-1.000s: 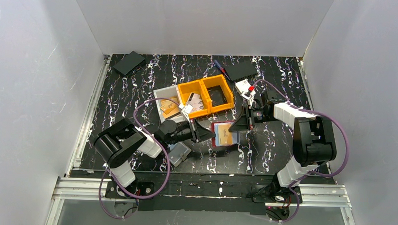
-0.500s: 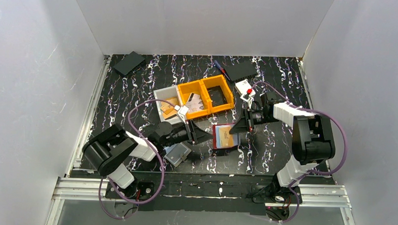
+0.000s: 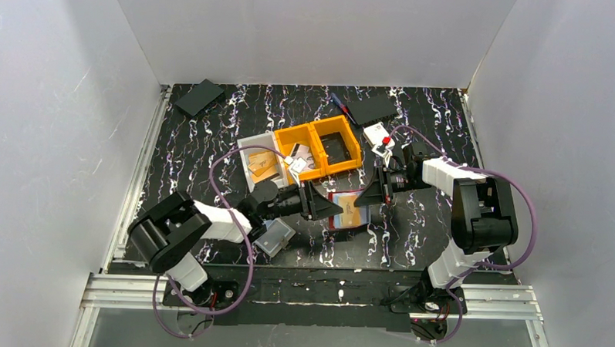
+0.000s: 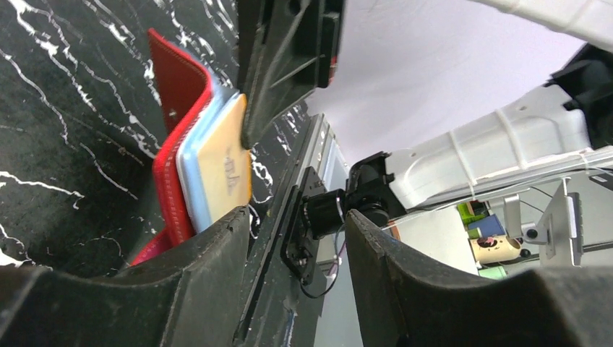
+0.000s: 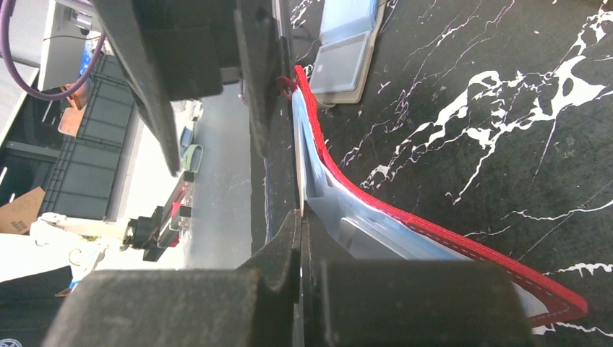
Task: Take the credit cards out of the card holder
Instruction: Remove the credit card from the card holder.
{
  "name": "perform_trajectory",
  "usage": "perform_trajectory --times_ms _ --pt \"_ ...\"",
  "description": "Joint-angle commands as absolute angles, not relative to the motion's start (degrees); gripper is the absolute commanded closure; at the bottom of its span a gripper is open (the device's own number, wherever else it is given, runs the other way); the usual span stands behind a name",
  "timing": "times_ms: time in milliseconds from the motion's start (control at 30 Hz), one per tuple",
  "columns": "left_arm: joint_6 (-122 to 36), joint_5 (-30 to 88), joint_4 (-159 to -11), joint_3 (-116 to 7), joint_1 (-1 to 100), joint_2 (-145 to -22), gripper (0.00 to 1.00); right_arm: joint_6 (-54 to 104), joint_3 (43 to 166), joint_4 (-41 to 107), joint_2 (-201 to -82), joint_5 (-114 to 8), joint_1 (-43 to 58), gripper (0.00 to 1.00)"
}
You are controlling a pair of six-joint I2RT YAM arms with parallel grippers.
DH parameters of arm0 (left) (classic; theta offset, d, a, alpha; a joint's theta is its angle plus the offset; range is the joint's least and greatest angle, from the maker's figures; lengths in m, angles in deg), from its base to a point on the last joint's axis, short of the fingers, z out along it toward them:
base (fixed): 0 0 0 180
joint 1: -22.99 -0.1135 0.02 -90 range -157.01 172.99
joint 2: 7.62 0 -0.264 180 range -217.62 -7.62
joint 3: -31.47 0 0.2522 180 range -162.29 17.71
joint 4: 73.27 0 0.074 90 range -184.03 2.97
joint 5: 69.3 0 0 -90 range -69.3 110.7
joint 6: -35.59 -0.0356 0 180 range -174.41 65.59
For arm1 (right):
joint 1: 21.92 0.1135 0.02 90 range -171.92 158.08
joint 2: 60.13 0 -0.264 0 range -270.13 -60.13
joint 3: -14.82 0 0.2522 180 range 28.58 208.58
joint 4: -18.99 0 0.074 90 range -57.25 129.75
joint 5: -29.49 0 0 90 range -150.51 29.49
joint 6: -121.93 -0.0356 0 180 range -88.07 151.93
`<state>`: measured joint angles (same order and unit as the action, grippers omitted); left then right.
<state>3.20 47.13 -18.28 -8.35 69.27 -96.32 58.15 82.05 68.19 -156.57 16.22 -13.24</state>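
Observation:
The red card holder [image 3: 338,221] is held open above the black marbled table, light blue inside [image 4: 189,155]. A tan-orange credit card [image 3: 351,213] sticks out of it. In the left wrist view the card holder [image 4: 173,101] is seen on edge with the credit card [image 4: 224,170] in front. My right gripper [image 3: 368,196] is at its far right corner, and its jaws [image 5: 300,217] are shut on the thin edge of the credit card [image 5: 298,159]. My left gripper [image 3: 324,208] is at the holder's left edge, open [image 4: 296,217], nothing between its fingers.
An orange two-part bin [image 3: 321,148] and a white bin [image 3: 260,160] with small items stand just behind. A grey flat case [image 3: 275,236] lies under the left arm. Two black flat items [image 3: 200,96] [image 3: 371,108], a pen [image 3: 339,104] and a white device [image 3: 379,135] lie at the back.
My left gripper has gone from shut to open; it drew back left, then returned to the holder's left edge. The right gripper has stayed shut in place.

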Motion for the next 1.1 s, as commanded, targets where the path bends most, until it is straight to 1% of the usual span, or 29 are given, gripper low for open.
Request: perform_trajectory --times_ms 0,167,467,633,733,867,1000,1067 --pt "3.08 48.46 -19.34 -11.6 70.0 -100.08 0.5 56.42 82.97 66.19 -155.33 20.15 -13.49 0.99" --pt "3.05 47.03 -20.75 -12.05 69.95 -102.12 0.49 55.85 82.91 65.68 -155.02 20.6 -13.65 0.99" --pt "1.06 46.02 -24.68 -12.04 69.98 -101.64 0.48 54.51 82.5 64.43 -154.71 21.35 -13.93 0.99" --pt "1.34 47.54 -24.86 -14.3 70.0 -103.09 0.49 48.72 80.62 58.41 -154.4 23.2 -13.93 0.99" --pt "1.52 48.44 -24.85 -15.45 70.0 -103.84 0.53 47.85 80.44 57.45 -154.59 23.34 -13.93 0.99" --pt "1.78 49.38 -24.63 -16.12 69.95 -104.51 0.66 47.84 80.44 57.45 -155.01 21.78 -13.93 0.99" --pt "2.52 49.56 -24.03 -16.09 69.78 -104.9 0.75 48.06 80.44 57.53 -154.97 20.22 -13.93 0.99" --pt "2.84 49.55 -23.65 -15.67 69.65 -104.69 0.78 48.18 80.39 57.61 -154.96 19.94 -13.93 0.99"
